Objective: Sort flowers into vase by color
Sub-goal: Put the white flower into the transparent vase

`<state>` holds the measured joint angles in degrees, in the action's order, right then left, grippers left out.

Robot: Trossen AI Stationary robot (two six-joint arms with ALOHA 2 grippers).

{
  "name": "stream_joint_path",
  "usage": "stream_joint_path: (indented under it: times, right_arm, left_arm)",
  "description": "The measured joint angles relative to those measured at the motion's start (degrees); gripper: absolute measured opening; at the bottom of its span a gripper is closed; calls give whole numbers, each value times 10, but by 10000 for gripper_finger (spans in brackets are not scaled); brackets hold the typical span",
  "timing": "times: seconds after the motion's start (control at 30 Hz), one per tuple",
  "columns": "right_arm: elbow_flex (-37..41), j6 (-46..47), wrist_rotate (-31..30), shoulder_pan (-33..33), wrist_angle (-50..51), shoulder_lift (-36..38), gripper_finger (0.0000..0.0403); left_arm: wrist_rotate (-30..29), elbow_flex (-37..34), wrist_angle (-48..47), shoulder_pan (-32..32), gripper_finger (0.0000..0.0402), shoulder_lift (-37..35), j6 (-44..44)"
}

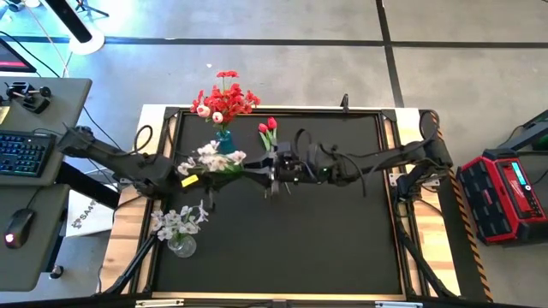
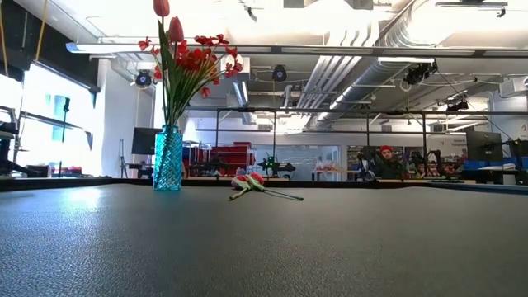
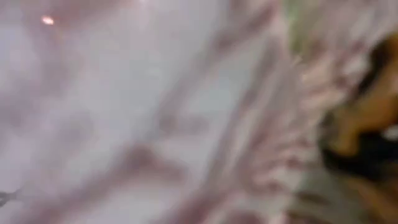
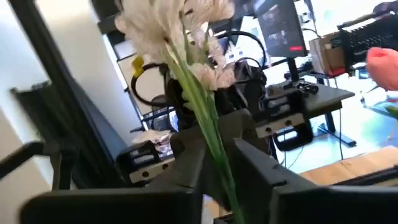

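A white small-blossom spray [image 1: 214, 159] is up in the air between both arms over the table's middle; its blossoms [image 4: 171, 25] point toward the left arm. My right gripper [image 1: 272, 168] is shut on its green stem. My left gripper [image 1: 205, 171] is right at the blossoms, and its wrist view shows only blurred pale petals [image 3: 186, 112]. A blue vase [image 1: 224, 139] [image 2: 167, 158] near the far edge holds red flowers. A clear vase [image 1: 181, 246] at the near left holds white sprays. Red tulips [image 1: 268, 130] [image 2: 250, 181] lie flat on the table. My right gripper pinches the spray's green stem [image 4: 214, 146] between its two fingers [image 4: 183, 174], some way below the blossoms. The fingers come level from the table's right, and the stem runs on between them toward the wrist. The spray is lifted clear of the table, lying about level.
The black mat [image 1: 291, 239] has bare room across its near and right parts. Wooden table rim [image 1: 409, 257] surrounds it. A desk with keyboard and mouse [image 1: 26, 154] stands left of the table, a red case [image 1: 505, 192] right of it.
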<state>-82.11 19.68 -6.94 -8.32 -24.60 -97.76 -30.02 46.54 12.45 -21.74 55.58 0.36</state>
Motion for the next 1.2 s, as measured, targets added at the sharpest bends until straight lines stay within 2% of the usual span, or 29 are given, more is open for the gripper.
stream_joint_path:
  times: [0.07, 0.17, 0.27, 0.37, 0.5, 0.6, 0.83, 0.97, 1.07, 1.2]
  right_arm:
    - [0, 12, -33, -4, 14, 6, 110]
    - [0, 35, -117, -13, 69, 22, 143]
    - [0, 39, -154, -19, 133, 41, 159]
    - [0, 59, -161, -26, 190, 59, 161]
    - [0, 103, -209, -37, 270, 76, 153]
    - [0, 116, -230, -42, 298, 84, 150]
    - [0, 190, -230, -50, 387, 110, 149]
    - [0, 242, -231, -57, 467, 127, 149]
    - [0, 272, -250, -62, 517, 134, 149]
    - [0, 304, -282, -65, 549, 139, 149]
  left_arm:
    - [-17, 0, -29, -7, 2, -21, -4]
    - [-37, 0, -93, -22, 1, -58, -26]
    - [-56, 0, -179, -47, 1, -99, -57]
    - [-70, 0, -260, -77, 1, -138, -74]
    - [-53, 0, -309, -128, 1, -168, -12]
    - [-52, 0, -338, -164, 0, -188, -4]
    - [-52, 51, -498, -213, 0, -215, -110]
    - [-26, 70, -524, -238, 0, -216, -132]
    - [2, 70, -547, -254, 0, -215, -154]
    - [11, 70, -627, -276, 0, -219, -216]
